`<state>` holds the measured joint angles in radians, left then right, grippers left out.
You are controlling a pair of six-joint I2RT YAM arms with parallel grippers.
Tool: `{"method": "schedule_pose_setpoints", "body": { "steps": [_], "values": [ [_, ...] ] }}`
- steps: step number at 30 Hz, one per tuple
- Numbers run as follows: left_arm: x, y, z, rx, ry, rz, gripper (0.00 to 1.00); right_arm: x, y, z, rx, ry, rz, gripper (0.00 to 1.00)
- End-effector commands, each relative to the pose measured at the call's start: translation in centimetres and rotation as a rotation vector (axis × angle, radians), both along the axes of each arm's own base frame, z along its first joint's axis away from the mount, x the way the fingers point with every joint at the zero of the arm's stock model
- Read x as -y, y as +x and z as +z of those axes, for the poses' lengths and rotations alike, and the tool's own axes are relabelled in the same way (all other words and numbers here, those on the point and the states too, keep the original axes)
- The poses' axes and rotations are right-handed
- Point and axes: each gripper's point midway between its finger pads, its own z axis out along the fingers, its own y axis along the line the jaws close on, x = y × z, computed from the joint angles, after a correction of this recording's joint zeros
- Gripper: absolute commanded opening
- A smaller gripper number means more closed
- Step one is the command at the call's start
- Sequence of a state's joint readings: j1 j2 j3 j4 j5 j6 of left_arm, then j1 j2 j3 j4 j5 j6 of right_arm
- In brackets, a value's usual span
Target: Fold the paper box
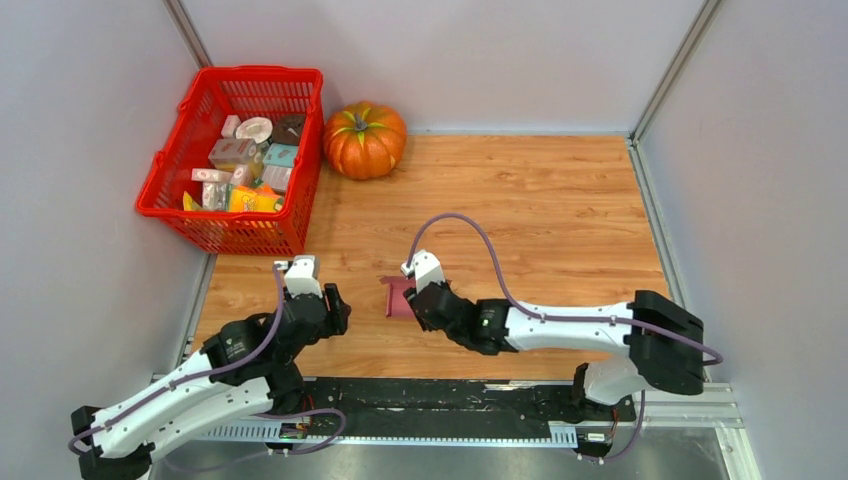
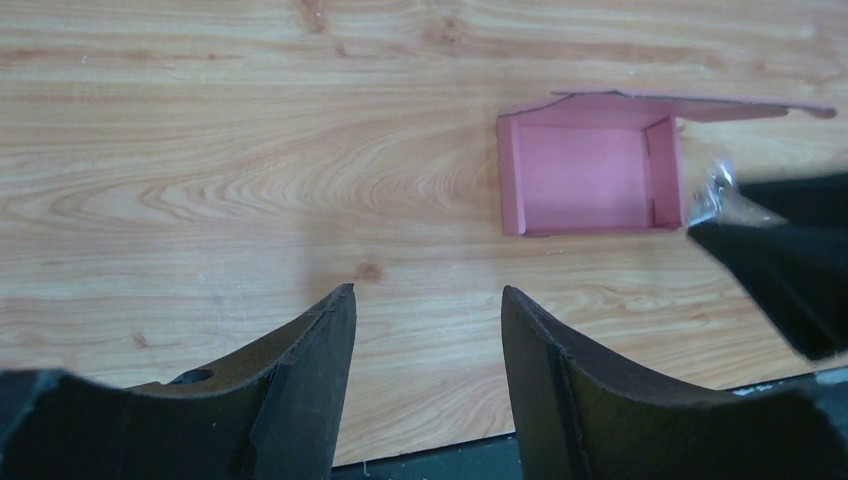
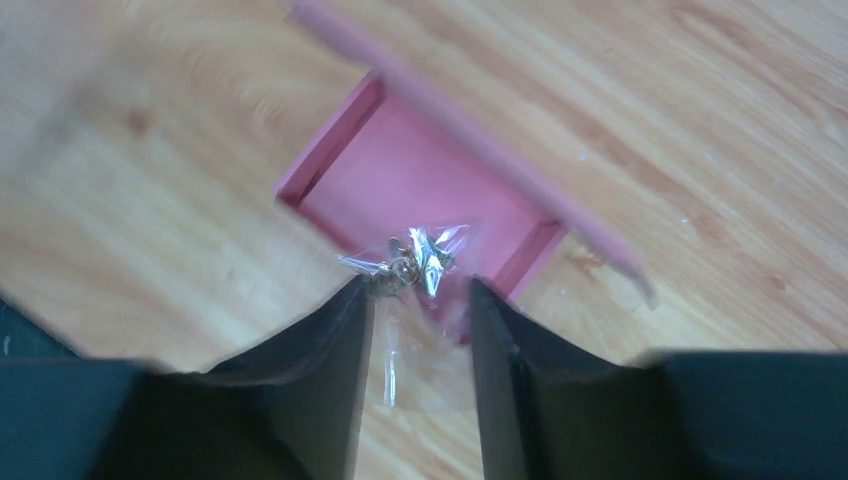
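The top camera looks down from above the near edge over the whole worktop point(image 1: 560, 200); both wrist cameras sit close, facing down, sharing the paper box point(image 2: 590, 175).

Right pincer point(image 3: 418, 288), packet point(image 3: 428, 250) at paper box point(image 3: 410, 175)

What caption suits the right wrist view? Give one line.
Right gripper releases a clear packet over the open pink paper box.

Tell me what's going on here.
The right gripper releases a small crinkled clear plastic bag between its fingers, just over the nearest edge of the small pink thin-card paper box. The box sits on the wooden table, already folded into an open tray with its lid flap up. The left gripper hangs open and empty over bare wood beside it, touching nothing.
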<state>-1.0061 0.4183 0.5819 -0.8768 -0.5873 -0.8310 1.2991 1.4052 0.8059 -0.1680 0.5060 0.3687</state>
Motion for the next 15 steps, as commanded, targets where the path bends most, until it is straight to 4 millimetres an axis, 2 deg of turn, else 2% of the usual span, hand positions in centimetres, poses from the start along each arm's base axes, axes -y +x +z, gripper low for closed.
{"method": "schedule_pose_setpoints", "body": {
  "steps": [1,3,6,8,9,10,11,12,13,14,15],
  "values": [
    [1.6,0.2,-0.6,-0.014,0.006,-0.056,0.66,-1.6,4.5,2.1,0.088,0.005,-0.067,0.7],
    [2.8,0.3,-0.9,-0.029,0.008,-0.1,0.7,-1.8,4.4,2.4,0.088,-0.007,-0.046,0.81],
    [4.3,0.6,-1.1,-0.058,0.023,-0.168,0.7,-1.2,3.3,3.6,0.064,0.04,-0.018,0.84],
    [5.3,1.3,-1.1,-0.071,-0.013,-0.195,0.69,0.1,2.6,4.3,0.052,0.064,-0.004,0.84],
    [5.3,1.6,-2.0,-0.086,0.011,-0.211,0.68,0.5,2.3,4.3,0.041,0.07,0.005,0.83],
    [5.3,2.1,-2.1,-0.086,0.011,-0.213,0.67,1.4,2.0,4.2,0.015,0.088,0.013,0.82],
    [6.2,2.5,-1.9,-0.075,-0.022,-0.245,0.67,1.9,2.0,4.0,-0.005,0.094,0.019,0.81],
    [5.9,3.2,-2.4,-0.076,0.004,-0.247,0.64,2.5,1.9,3.6,-0.032,0.104,0.025,0.76],
    [6.2,3.5,-2.4,-0.066,0.009,-0.265,0.63,3.2,2.4,3.6,-0.071,0.14,0.023,0.72],
    [6.6,4.1,-2.1,-0.041,0.013,-0.277,0.63,4.0,2.3,2.6,-0.095,0.139,0.024,0.69],
    [6.6,4.6,-2.5,-0.045,0.054,-0.29,0.63,4.8,3.1,2.4,-0.109,0.155,0.01,0.66]
  ]
}}
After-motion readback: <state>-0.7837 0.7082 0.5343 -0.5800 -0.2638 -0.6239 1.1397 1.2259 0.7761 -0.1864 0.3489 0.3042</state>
